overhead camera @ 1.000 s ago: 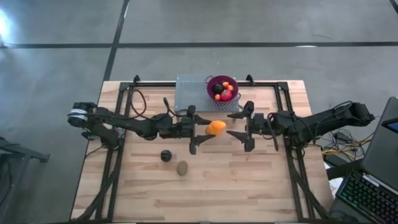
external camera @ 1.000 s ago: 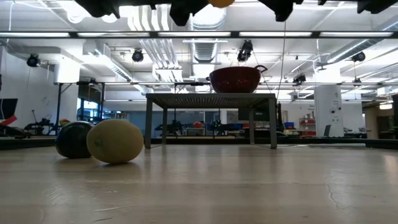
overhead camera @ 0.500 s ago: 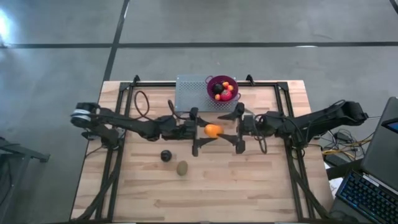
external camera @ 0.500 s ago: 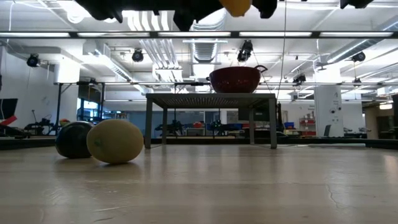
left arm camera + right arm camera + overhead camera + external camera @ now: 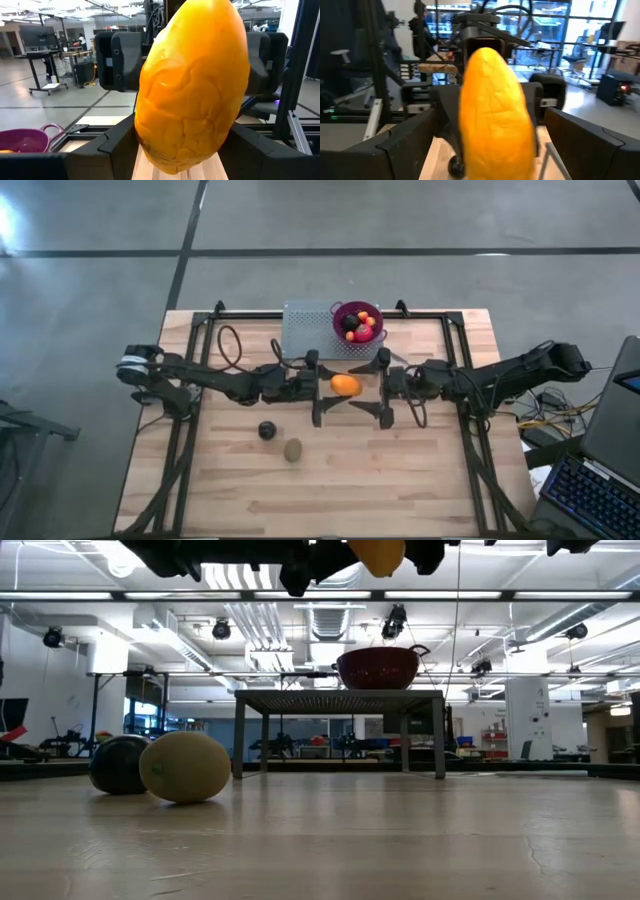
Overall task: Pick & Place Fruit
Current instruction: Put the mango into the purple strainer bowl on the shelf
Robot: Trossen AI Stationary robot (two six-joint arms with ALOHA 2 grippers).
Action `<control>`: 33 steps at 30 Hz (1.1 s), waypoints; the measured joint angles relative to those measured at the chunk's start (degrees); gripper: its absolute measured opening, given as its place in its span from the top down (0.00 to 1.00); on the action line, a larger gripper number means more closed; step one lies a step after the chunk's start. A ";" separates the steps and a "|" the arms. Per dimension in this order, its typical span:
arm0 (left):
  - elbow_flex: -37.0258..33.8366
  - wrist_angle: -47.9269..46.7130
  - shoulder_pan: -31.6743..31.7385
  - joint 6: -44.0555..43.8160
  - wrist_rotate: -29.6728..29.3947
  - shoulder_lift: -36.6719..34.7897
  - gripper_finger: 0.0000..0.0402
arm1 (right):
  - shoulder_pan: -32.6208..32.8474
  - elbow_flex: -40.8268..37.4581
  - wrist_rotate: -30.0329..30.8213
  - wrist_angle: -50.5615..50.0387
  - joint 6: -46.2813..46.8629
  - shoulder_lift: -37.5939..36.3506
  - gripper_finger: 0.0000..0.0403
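The left pincer (image 5: 320,388) is closed partway on the elongated orange fruit (image 5: 345,385), holding it well above the middle of the tabletop (image 5: 400,480); in its wrist view the fruit (image 5: 192,85) stands upright between the two dark fingers (image 5: 115,145). The right pincer (image 5: 384,388) faces it from the other side, its jaws spread wide, one finger on either side of the fruit (image 5: 495,120); whether they touch it cannot be told. From table height the fruit (image 5: 376,554) hangs at the top edge among the dark arm parts.

Nearer the front of the tabletop, a near-black round fruit (image 5: 266,430) and a brown-green oval fruit (image 5: 292,449) lie side by side; in the low view the dark one (image 5: 118,764) sits just behind the pale oval (image 5: 186,767).

Farther back, a grey perforated stand (image 5: 310,330) carries the purple bowl (image 5: 340,313), which holds small red and orange balls (image 5: 366,326) and one dark round (image 5: 351,323).

Beyond the tabletop is a grey floor (image 5: 100,280) with dark seams; a laptop (image 5: 610,450) sits off the right edge. The room behind is a large workshop with ceiling light strips (image 5: 560,595), ducts and desks. In the right wrist view a person (image 5: 417,30) stands far back.
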 joint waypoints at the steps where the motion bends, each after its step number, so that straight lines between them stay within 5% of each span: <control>1: 0.00 -0.02 -0.04 -0.01 0.20 0.00 0.41 | 0.02 -0.02 1.03 -0.06 -0.03 0.00 0.09; 24: 0.33 0.46 -0.11 -1.00 3.36 1.81 0.41 | 0.00 0.02 2.73 3.43 -1.94 4.35 0.09; 33: 0.33 0.28 -0.10 -1.01 3.04 1.81 0.41 | -0.07 0.02 2.51 3.46 -1.35 4.50 0.23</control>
